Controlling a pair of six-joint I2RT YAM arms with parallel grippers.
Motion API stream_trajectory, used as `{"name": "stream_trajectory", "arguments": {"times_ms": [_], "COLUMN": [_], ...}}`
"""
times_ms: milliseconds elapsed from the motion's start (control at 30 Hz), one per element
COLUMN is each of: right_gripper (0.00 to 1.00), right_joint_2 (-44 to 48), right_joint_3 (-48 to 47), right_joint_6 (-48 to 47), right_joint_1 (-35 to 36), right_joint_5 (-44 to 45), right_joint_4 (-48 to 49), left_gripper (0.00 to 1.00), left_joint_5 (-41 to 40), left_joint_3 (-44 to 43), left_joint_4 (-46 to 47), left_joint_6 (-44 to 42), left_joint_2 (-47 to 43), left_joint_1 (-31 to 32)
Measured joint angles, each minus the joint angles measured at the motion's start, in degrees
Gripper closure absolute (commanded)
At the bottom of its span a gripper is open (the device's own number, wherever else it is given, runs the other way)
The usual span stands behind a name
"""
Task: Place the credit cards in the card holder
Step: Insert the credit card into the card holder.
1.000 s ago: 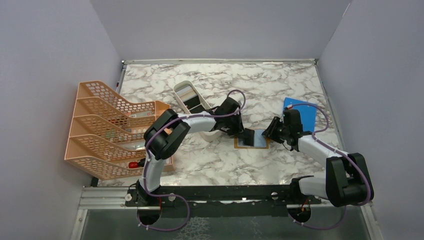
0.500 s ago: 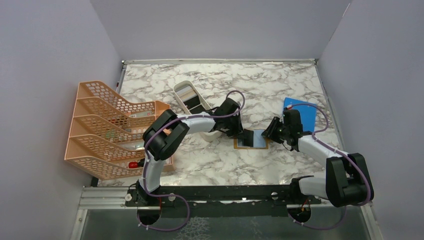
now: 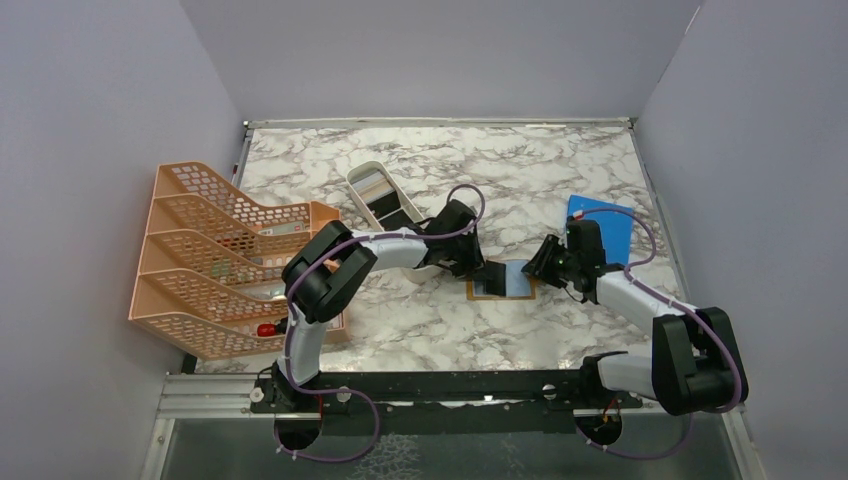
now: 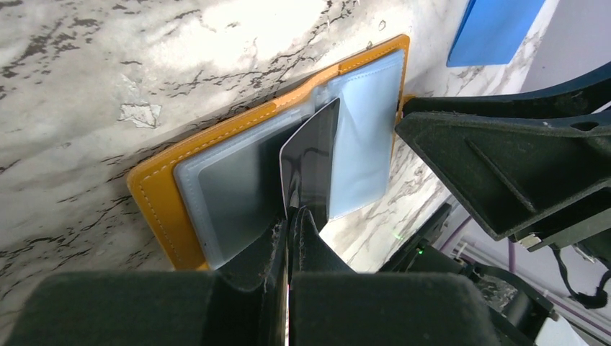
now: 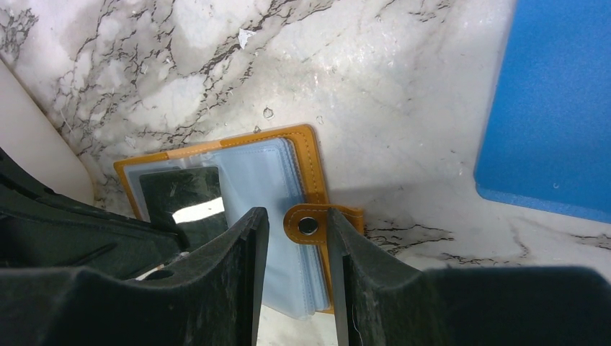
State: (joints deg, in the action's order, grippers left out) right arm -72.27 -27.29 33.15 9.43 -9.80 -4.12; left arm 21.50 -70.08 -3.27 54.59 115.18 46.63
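Centrally, item 1: card holder (image 3: pixel 503 283), orange-tan, lying open and flat on the marble table (image 3: pixel 540 170), clear pockets facing up, stitched border showing on every side.
Item 2: black credit card (image 4: pixel 313 162), standing on edge over the pockets near the fold, its lower corner pinched in the left gripper (image 4: pixel 290 216), whose jaws are closed tight on it.
Item 3: snap tab (image 5: pixel 308 225), projecting from the holder's right edge. The right gripper (image 5: pixel 295 220) straddles it with jaws about half parted and clamps nothing.
Item 4: blue sheet (image 3: pixel 605 225), flat, right of the holder and apart from it, a strip of bare marble between.
Item 5: white tray (image 3: pixel 352 178), far-left of the holder behind the left arm, holding a pale card (image 3: pixel 370 184) and a dark card (image 3: pixel 392 208).
Item 6: peach file rack (image 3: pixel 215 260), at the table's left edge, well apart.
Open marble lies beyond and nearer than the holder.
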Motion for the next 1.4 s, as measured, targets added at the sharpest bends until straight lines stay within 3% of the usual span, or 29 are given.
{"name": "stream_trajectory", "arguments": {"times_ms": [500,1400], "right_gripper": [0.60,0.60], "right_joint_2": [0.07,0.07], "right_joint_3": [0.26,0.24], "right_joint_6": [0.04,0.02], "right_joint_1": [-0.07,-0.02], "right_joint_5": [-0.35,-0.39], "right_joint_4": [0.57,0.57], "left_gripper": [0.91,0.97], "left_joint_5": [2.45,2.45], "left_joint_3": [0.35,6.99], "left_joint_4": [3.39,9.66], "left_joint_6": [3.50,6.64], "left_joint_2": [1.36,-1.46], "left_joint_1": [-0.04,0.37]}}
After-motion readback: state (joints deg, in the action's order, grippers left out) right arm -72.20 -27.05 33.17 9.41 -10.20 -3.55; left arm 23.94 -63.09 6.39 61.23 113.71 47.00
